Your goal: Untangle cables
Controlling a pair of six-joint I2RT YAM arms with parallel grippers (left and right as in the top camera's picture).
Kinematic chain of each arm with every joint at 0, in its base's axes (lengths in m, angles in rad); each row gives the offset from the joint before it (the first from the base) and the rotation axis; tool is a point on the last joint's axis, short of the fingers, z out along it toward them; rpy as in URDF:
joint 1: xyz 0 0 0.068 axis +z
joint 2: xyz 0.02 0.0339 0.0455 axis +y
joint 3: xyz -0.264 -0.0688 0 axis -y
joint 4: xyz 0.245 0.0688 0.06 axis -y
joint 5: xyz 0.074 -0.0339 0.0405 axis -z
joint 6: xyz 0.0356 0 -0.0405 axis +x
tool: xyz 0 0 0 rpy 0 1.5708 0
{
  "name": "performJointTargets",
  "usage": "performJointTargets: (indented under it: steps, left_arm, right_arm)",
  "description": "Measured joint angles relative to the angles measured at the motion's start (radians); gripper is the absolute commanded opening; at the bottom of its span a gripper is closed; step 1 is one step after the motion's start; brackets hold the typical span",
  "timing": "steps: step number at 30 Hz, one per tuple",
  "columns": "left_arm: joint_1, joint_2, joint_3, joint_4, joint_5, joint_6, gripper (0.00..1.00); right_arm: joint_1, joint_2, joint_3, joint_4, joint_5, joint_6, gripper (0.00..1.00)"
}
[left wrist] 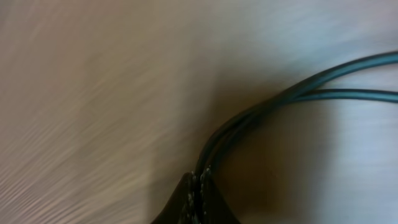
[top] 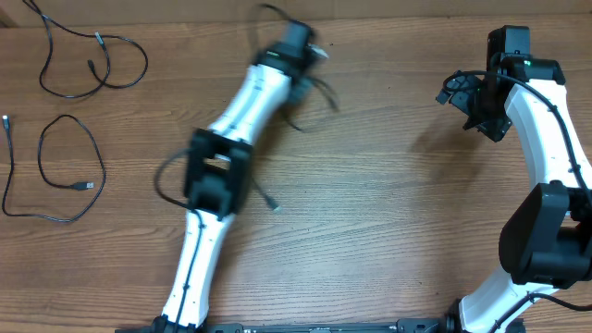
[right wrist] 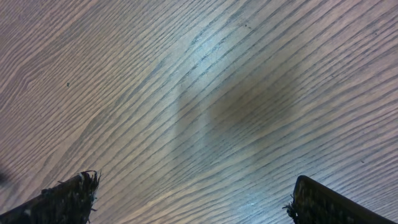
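Left gripper [left wrist: 200, 190] nearest in wrist cam: clamped shut on held cable [left wrist: 292, 93], 2 strands. Overhead only: upper cable [top: 97, 39] & lower cable [top: 85, 186] loose on table [top: 388, 213], far left. Right gripper [right wrist: 193, 183] wide open.

My left gripper [left wrist: 200, 198]: over the far middle of the table [top: 388, 203], the held cable [left wrist: 298, 93] between my fingers.
Far cable [top: 92, 60]: on the table's far left corner.
Near cable [top: 57, 171]: just before it, at the left edge.
My right gripper [right wrist: 193, 183]: far right, well apart from all cables.
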Motion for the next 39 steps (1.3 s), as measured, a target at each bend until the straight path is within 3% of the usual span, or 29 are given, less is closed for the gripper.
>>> performJointTargets:
  steps: [4,8,17,18,19,20,30,34,39]
  left_arm:
    - [0.201,0.006,0.0,-0.018,-0.143,-0.04,0.04]
    - [0.346,0.006,0.0,-0.089,-0.196,-0.021,0.04]
    - [0.35,0.006,0.0,-0.159,-0.196,0.161,0.05]
    - [0.347,0.006,0.0,-0.16,-0.2,0.174,0.11]
    - [0.345,0.006,0.001,-0.162,-0.204,0.183,0.29]
    - [0.342,0.006,0.007,-0.171,-0.211,0.195,1.0]
    - [0.334,-0.049,0.227,-0.388,-0.154,0.149,1.0]
    - [0.335,-0.205,0.29,-0.477,-0.045,0.134,1.0]
    - [0.346,-0.549,0.327,-0.587,0.163,0.06,0.99]
  right_arm:
    - [0.0,0.0,0.0,0.0,0.0,0.0,1.0]
    - [0.0,0.0,0.0,0.0,0.0,0.0,1.0]
    - [0.0,0.0,0.0,0.0,0.0,0.0,1.0]
    - [0.0,0.0,0.0,0.0,0.0,0.0,1.0]
    - [0.0,0.0,0.0,0.0,0.001,0.0,1.0]
    - [0.0,0.0,0.0,0.0,0.0,0.0,1.0]
    - [0.0,0.0,0.0,0.0,0.0,0.0,1.0]
    - [0.0,0.0,0.0,0.0,0.001,0.0,1.0]
    - [0.0,0.0,0.0,-0.001,0.0,0.0,1.0]
